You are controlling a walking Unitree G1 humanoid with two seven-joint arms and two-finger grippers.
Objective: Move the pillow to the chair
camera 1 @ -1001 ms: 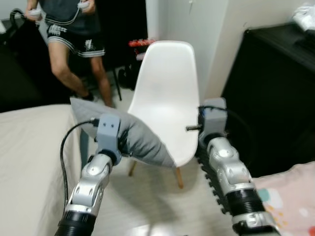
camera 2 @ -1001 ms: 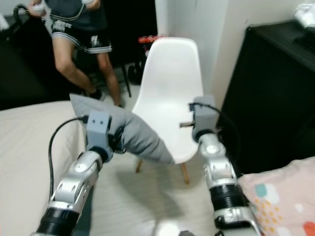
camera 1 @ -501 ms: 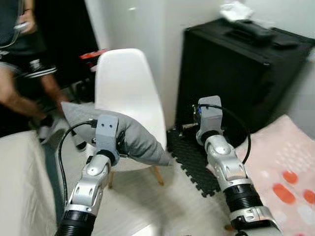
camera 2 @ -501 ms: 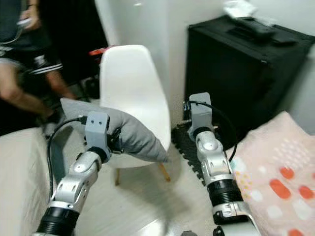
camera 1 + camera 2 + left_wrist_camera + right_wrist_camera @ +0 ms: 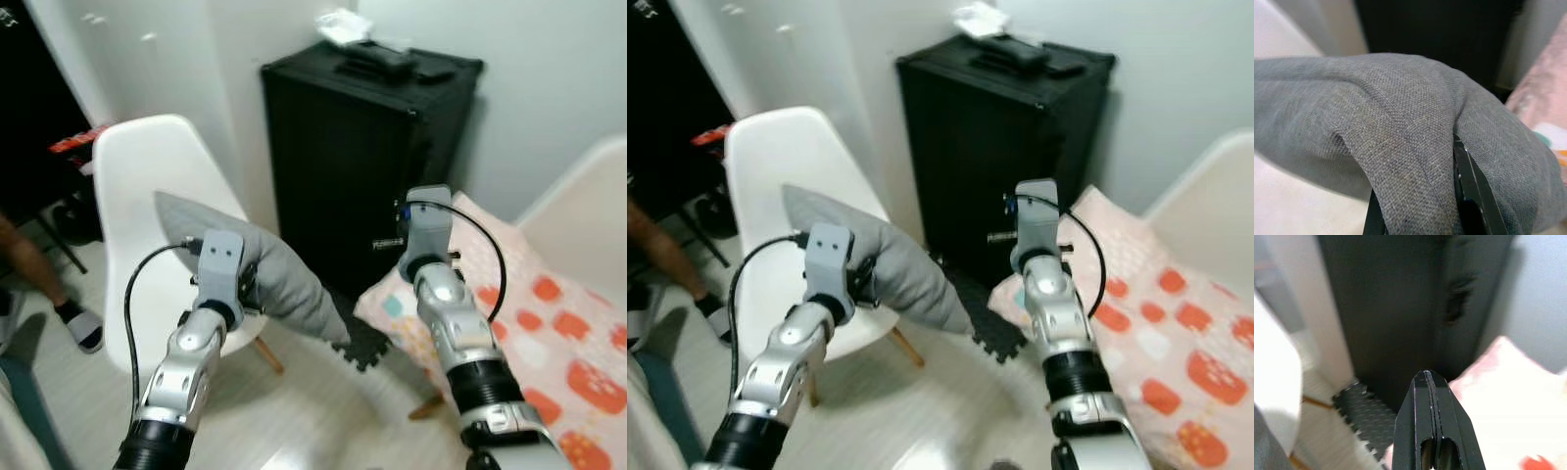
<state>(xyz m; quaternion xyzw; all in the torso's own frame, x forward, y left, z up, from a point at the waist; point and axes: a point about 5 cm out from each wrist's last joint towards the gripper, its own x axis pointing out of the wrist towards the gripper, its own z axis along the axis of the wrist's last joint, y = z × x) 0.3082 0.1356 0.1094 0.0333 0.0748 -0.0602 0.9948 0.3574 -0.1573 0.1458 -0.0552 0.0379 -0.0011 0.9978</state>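
Observation:
A grey pillow (image 5: 282, 282) hangs in the air in front of the white shell chair (image 5: 137, 186), overlapping the right side of its seat. My left gripper (image 5: 1420, 210) is shut on the pillow, and the cloth bulges over its black fingers (image 5: 1469, 193). The left wrist mount (image 5: 220, 262) sits in front of the pillow's left end. My right arm (image 5: 441, 294) is raised to the right, away from the pillow. Its gripper (image 5: 1426, 378) is shut on nothing and points at the black cabinet (image 5: 362, 147).
The cabinet stands against the wall right of the chair, with small items (image 5: 367, 44) on top. A pink spotted pillow (image 5: 558, 333) lies at the right. A black foam mat (image 5: 361, 345) covers the floor by the cabinet. A person's leg (image 5: 34, 279) is at the far left.
The camera has swung to the right: the chair and the person have slid left in the picture, and the cabinet and pink pillow have come in. The grey pillow stays in my left gripper.

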